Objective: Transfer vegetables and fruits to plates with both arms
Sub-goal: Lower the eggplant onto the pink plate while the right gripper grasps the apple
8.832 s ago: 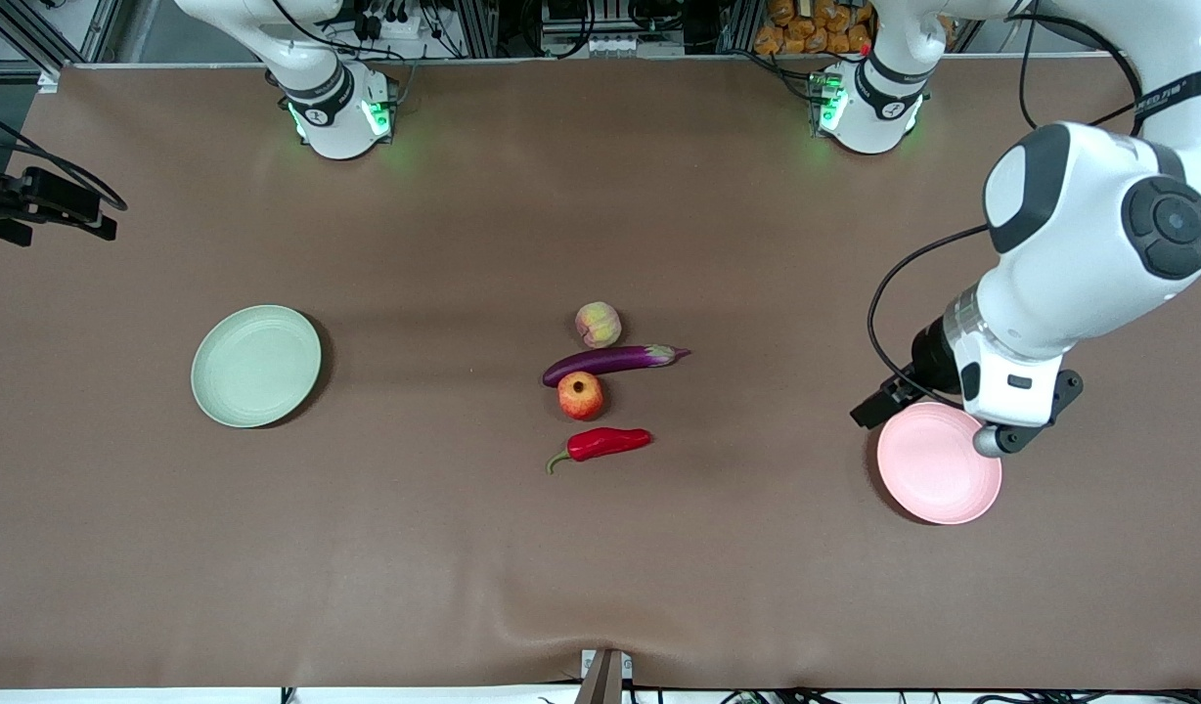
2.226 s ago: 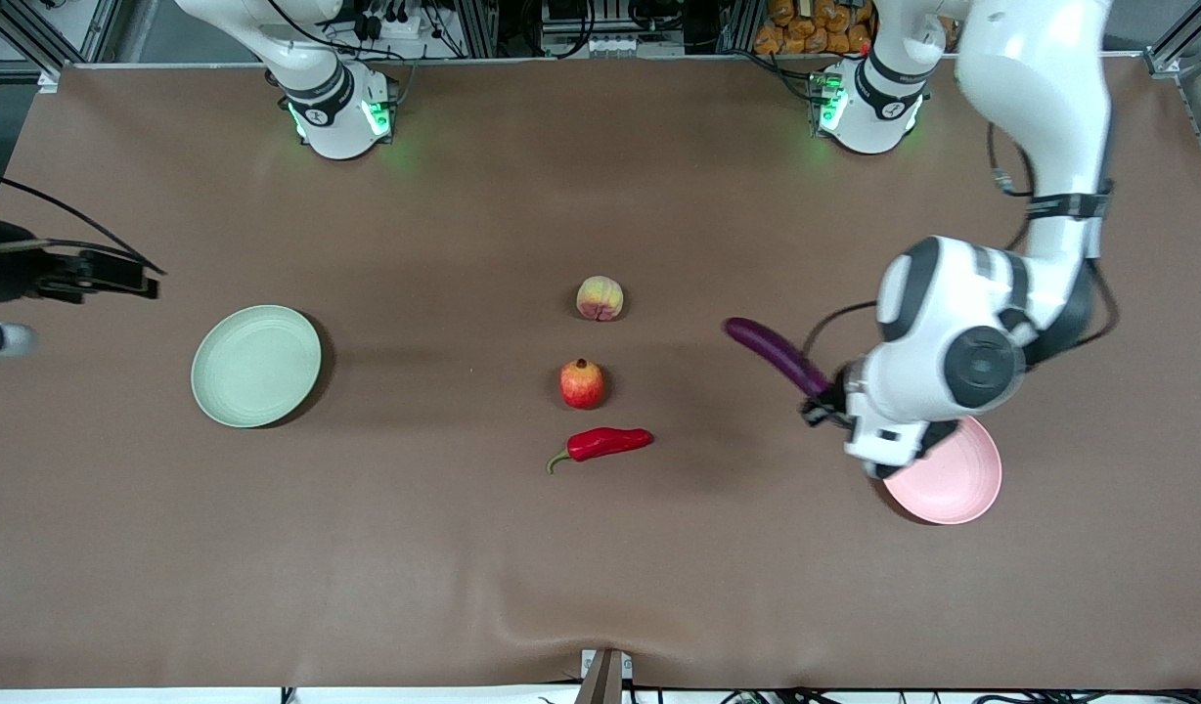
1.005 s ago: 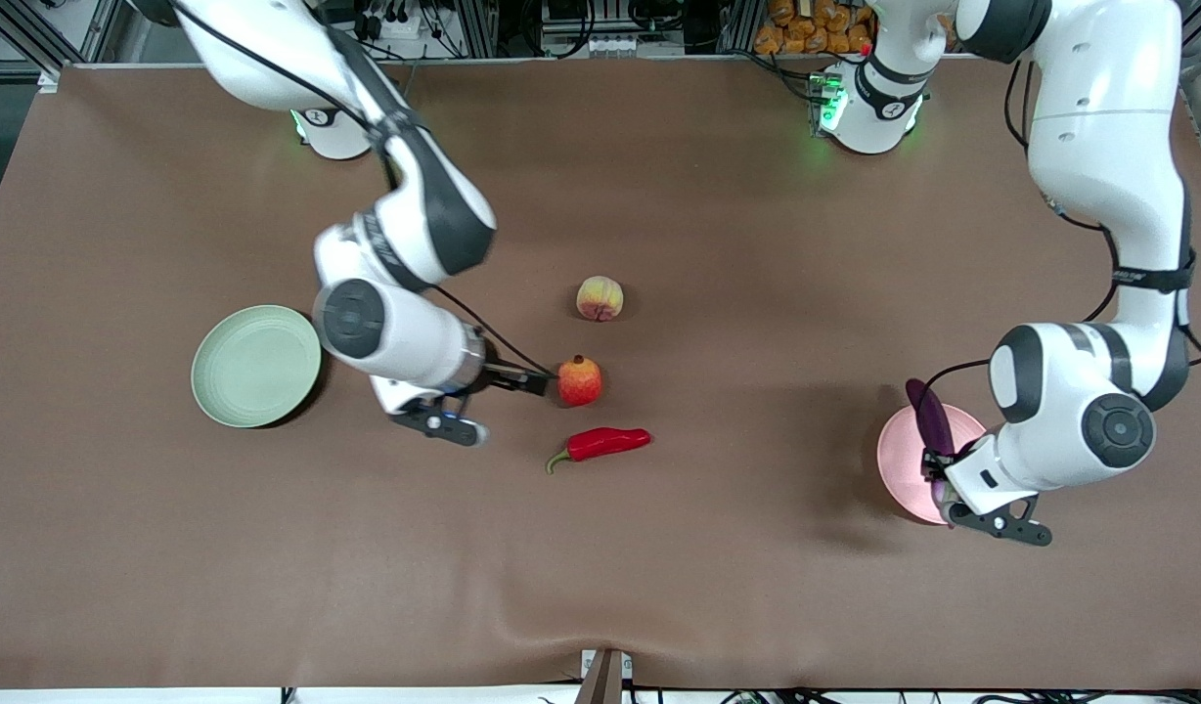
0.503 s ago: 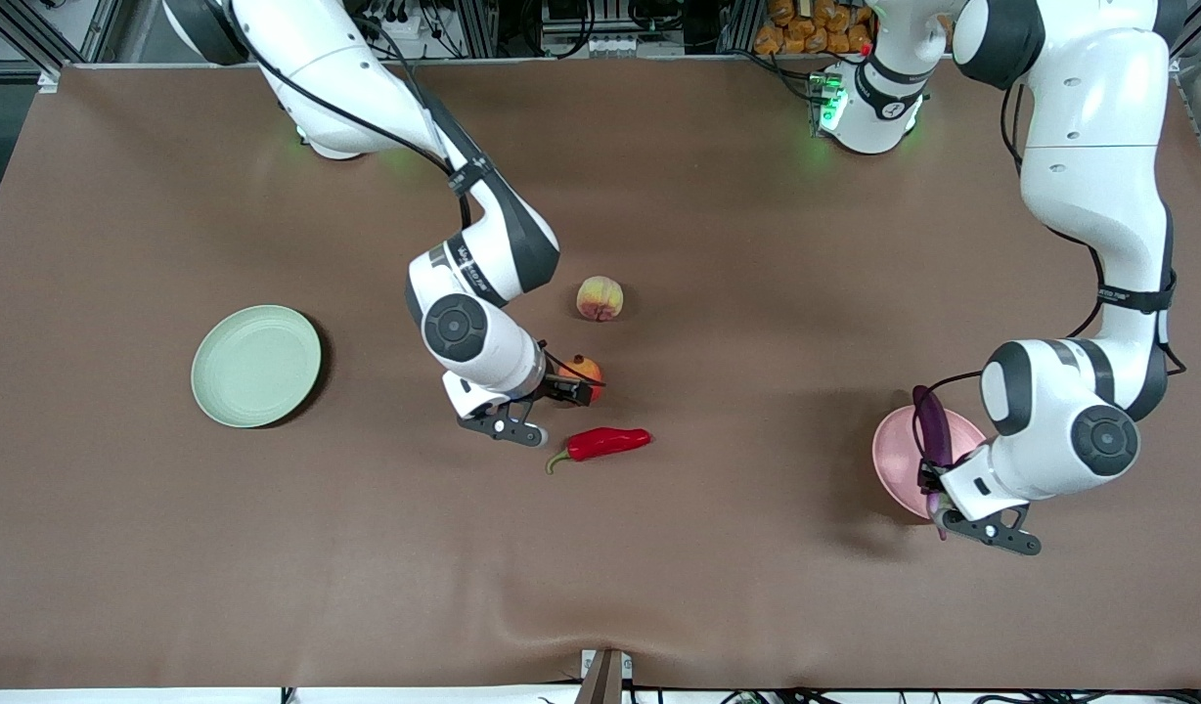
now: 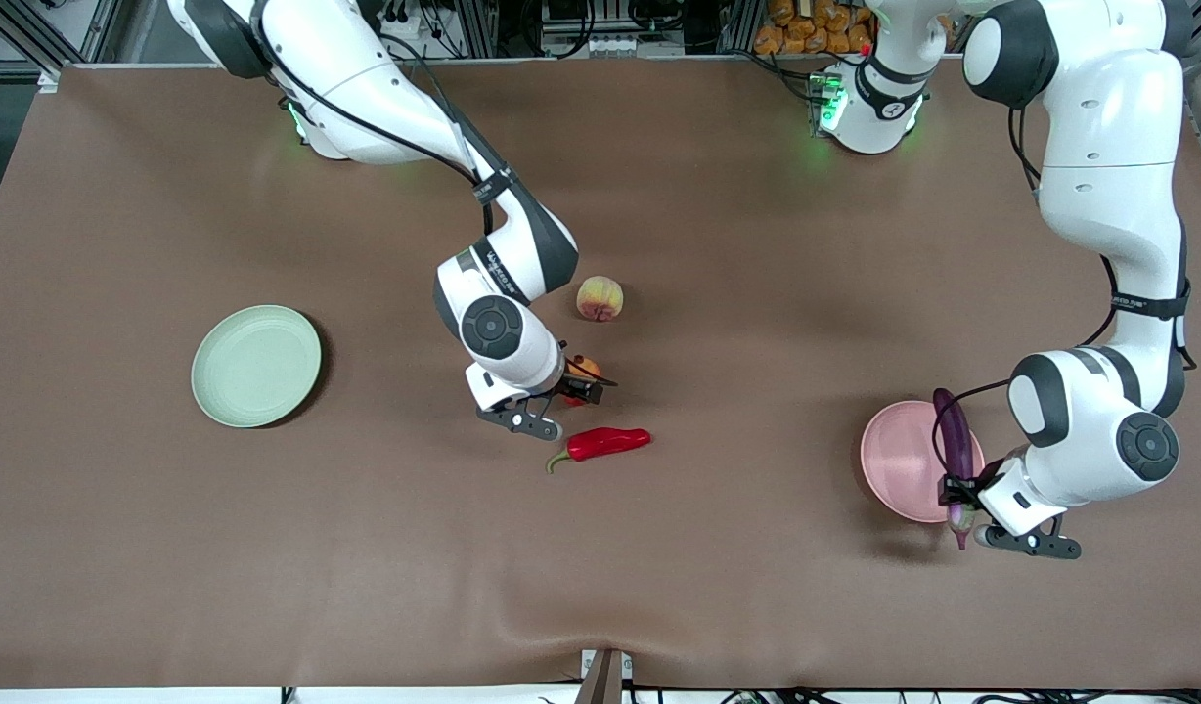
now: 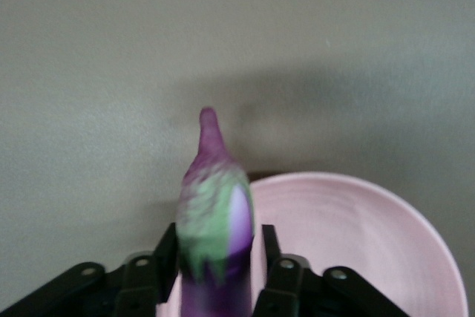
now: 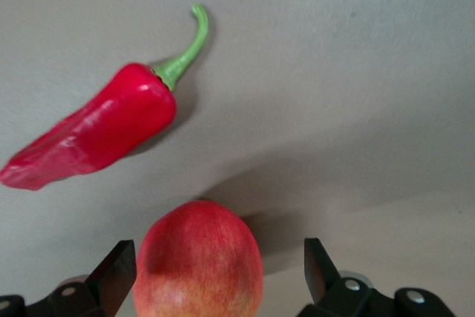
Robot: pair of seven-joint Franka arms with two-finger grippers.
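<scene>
The purple eggplant (image 5: 956, 440) (image 6: 215, 206) lies across the edge of the pink plate (image 5: 899, 460) (image 6: 356, 235), its stem end poking past the rim. My left gripper (image 5: 957, 499) (image 6: 218, 235) straddles that end, open, with a slim gap showing beside one finger. My right gripper (image 5: 583, 383) (image 7: 215, 257) is low at the table's middle, open, its fingers standing clear on either side of the red-orange fruit (image 5: 586, 368) (image 7: 199, 257). The red chili (image 5: 605, 443) (image 7: 96, 135) lies just nearer the front camera than that fruit. The peach (image 5: 600, 298) sits farther back.
The pale green plate (image 5: 256, 366) sits bare toward the right arm's end of the table. Brown cloth covers the whole table. The right arm's forearm stretches over the table from its base down to the fruit.
The right gripper has come in from the green plate's side and now straddles the red-orange fruit. The left gripper has lowered the eggplant onto the pink plate's edge and loosened its jaws; the plate shifted slightly.
</scene>
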